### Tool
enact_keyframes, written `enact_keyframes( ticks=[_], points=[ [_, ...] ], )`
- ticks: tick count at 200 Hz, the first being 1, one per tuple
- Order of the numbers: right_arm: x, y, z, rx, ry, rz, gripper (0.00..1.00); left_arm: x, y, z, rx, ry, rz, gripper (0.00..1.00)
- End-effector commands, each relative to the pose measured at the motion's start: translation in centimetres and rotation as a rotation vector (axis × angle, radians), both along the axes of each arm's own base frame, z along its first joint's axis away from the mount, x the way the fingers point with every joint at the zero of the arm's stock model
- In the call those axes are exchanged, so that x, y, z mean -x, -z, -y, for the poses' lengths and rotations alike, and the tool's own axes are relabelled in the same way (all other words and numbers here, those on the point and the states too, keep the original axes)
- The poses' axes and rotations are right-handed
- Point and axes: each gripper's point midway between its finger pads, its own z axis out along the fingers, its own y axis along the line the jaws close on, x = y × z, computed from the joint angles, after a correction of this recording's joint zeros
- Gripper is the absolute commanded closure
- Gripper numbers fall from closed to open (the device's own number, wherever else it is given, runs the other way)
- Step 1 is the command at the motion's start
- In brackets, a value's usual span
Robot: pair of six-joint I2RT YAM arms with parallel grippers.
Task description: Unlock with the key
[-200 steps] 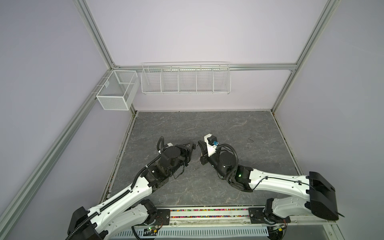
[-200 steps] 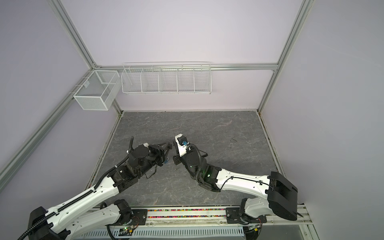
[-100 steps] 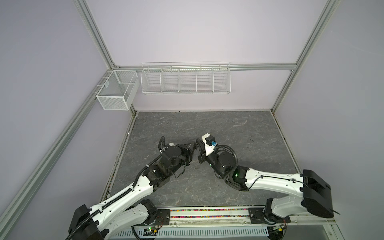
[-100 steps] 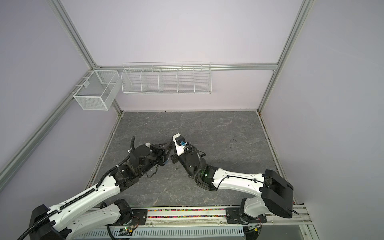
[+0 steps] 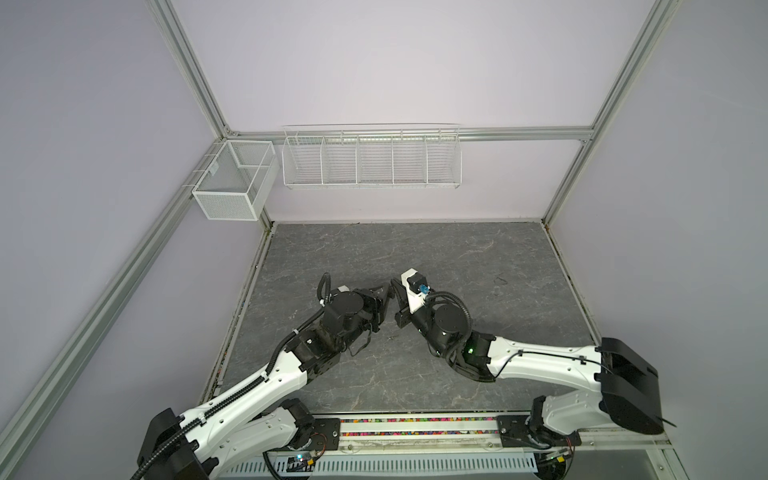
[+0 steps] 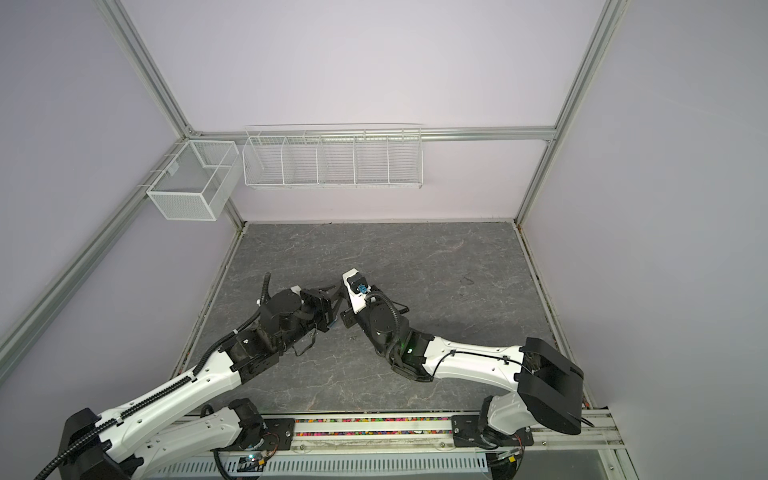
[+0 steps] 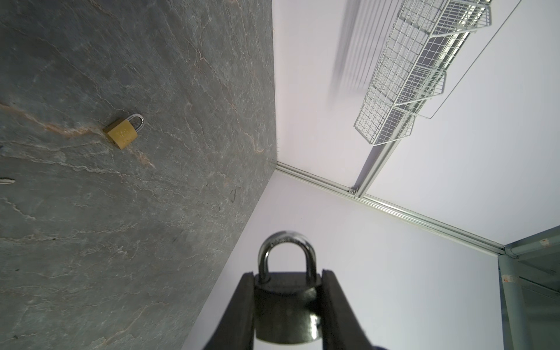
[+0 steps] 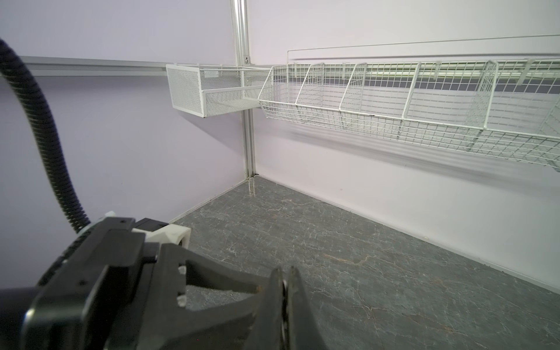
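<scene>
Two arms: in both top views they reach in from the near edge of the table (image 5: 415, 249) and meet tip to tip above its middle. From above, the arms hide whatever sits between the hands.
Left hand (image 7: 288, 272): partly open, with its two black fingers clamped on the sides of the grey padlock (image 7: 285, 309) and holding it up off the table.
Grey padlock: only the left wrist view shows it. It has a dark body and a silver shackle with both legs seated in the body, and the shackle points away from that camera.
Right hand (image 8: 286, 272): its fingers are pressed together. In the right wrist view their tips sit right against the tip of the left hand.
Pale sliver (image 8: 285, 285): a thin bit of light metal is pinched between the right hand's fingers. Too little of it shows to say whether it is the key.
Brass padlock (image 7: 123, 131): it lies flat on the table with its shackle closed, apart from both hands. Only the left wrist view shows it.
Mesh basket (image 5: 232, 187): white, hung on the left wall near the far corner.
Wire basket (image 5: 372, 158): white and long, split into five compartments, hung on the back wall above the table's far edge.
</scene>
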Motion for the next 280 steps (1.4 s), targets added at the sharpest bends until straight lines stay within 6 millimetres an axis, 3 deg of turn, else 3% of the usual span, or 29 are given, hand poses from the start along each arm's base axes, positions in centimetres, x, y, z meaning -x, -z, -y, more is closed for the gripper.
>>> enact_keyframes(
  ticks=[1,54,103,132,159,163,209,280],
  points=[
    [0.6,0.6,0.9,0.033,-0.003,-0.005,0.93,-0.3,-2.0,-0.4,0.059,-0.039,0.035,1.00],
    [0.8,1.3,1.4,0.063,-0.001,-0.022,0.93,-0.4,-2.3,-0.6,0.067,-0.045,0.044,1.00],
    [0.6,-2.1,1.6,-0.007,0.014,0.023,0.93,-0.3,-2.1,-0.4,0.057,-0.033,0.038,1.00],
    [0.1,-2.8,0.7,-0.012,0.011,0.038,0.93,-0.3,-2.1,-0.1,0.056,-0.020,0.037,1.00],
    [-0.6,-1.7,0.3,0.013,0.031,0.040,0.93,-0.3,-2.2,-0.1,0.059,-0.016,0.037,1.00],
    [-0.7,-2.8,0.1,-0.008,0.030,0.048,0.93,-0.2,-2.2,-0.1,0.059,-0.016,0.037,1.00],
    [-0.9,-2.2,-0.5,0.010,0.020,0.039,0.93,-0.2,-2.5,-0.1,0.069,-0.018,0.046,1.00],
    [0.0,-1.4,-0.2,0.028,-0.020,0.006,0.93,-0.4,-2.3,-0.5,0.071,-0.042,0.048,1.00]
  ],
)
